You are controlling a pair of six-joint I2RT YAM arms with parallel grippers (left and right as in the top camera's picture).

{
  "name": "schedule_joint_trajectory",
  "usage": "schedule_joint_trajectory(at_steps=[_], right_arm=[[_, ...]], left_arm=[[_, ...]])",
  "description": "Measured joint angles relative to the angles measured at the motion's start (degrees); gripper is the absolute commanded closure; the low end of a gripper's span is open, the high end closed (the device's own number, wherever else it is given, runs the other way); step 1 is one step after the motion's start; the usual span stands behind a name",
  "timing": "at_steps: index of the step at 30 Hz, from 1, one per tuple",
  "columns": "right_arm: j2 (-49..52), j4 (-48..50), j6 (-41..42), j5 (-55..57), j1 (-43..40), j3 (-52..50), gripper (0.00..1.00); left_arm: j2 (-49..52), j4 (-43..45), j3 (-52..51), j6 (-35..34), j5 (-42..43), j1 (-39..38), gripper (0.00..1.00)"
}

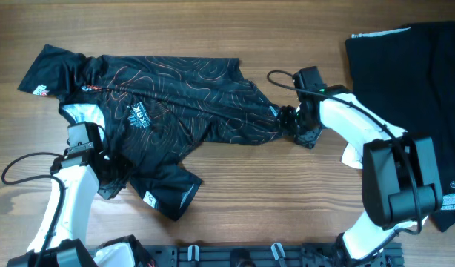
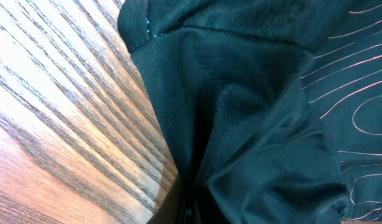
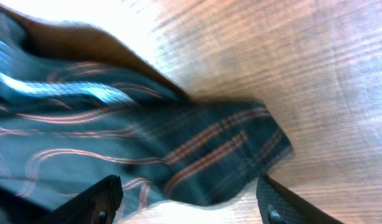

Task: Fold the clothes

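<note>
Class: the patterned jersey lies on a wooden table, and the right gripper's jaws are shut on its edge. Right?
No. The right gripper has its jaws open astride the jersey edge on the wooden table; the right wrist view shows it.

Overhead looks straight down on the table [image 1: 235, 193]; both wrist views press close (sharing the jersey [image 1: 183, 96]).

Bright glare, blurred right wrist view

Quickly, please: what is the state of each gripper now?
Left gripper: closed on the jersey.
Right gripper: open around a jersey corner.
</note>
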Motion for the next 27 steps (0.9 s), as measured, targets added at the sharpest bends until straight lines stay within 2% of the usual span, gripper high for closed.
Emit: schedule_joint_trajectory(at_steps=[4,5,6,8,9,14,17,22,25,27], right_arm=[[0.02,2.01,3.32,-4.22,-3.89,0.00,0.32],[0.04,2.84,3.98,-4.59,-4.57,-0.02,0.37],[0.07,3.54,4.66,-4.98,-5.14,-0.02,0.46],[0.07,3.87,5.49,-5.29,-5.70,-0.02,0.85],[0.07,3.87,5.79,-5.31,-5.68,-0.04,0.96],[0.07,2.80,4.59,-5.27,-5.90,-0.04,0.96],[-0.17,-3.58,-0.22,-4.57,-9.68,3.08,0.96],[-8.94,-11.65,-7.41,3.13,-17.14,13.29,0.94],[-14.01,-18.25,-10.23,7.28,-17.40,14.21,0.94],[-13.97,-18.73,-10.82,9.51,-17.35,11.37,0.94]], left_arm=[[0.00,0.59,0.00,0.00,0.00,0.00,0.96],[0.00,0.59,0.00,0.00,0.00,0.00,0.96],[0.00,0.59,0.00,0.00,0.00,0.00,0.96],[0.00,0.59,0.00,0.00,0.00,0.00,0.96],[0.00,0.59,0.00,0.00,0.00,0.00,0.96],[0.00,0.57,-0.07,0.46,0.00,0.00,0.96],[0.07,-2.08,0.48,3.93,0.09,0.00,0.96],[0.24,-10.78,12.15,9.20,1.90,1.14,0.96],[-0.11,-14.71,16.13,11.10,7.43,1.44,0.96],[-0.11,-16.74,16.09,11.63,9.57,1.44,0.96]])
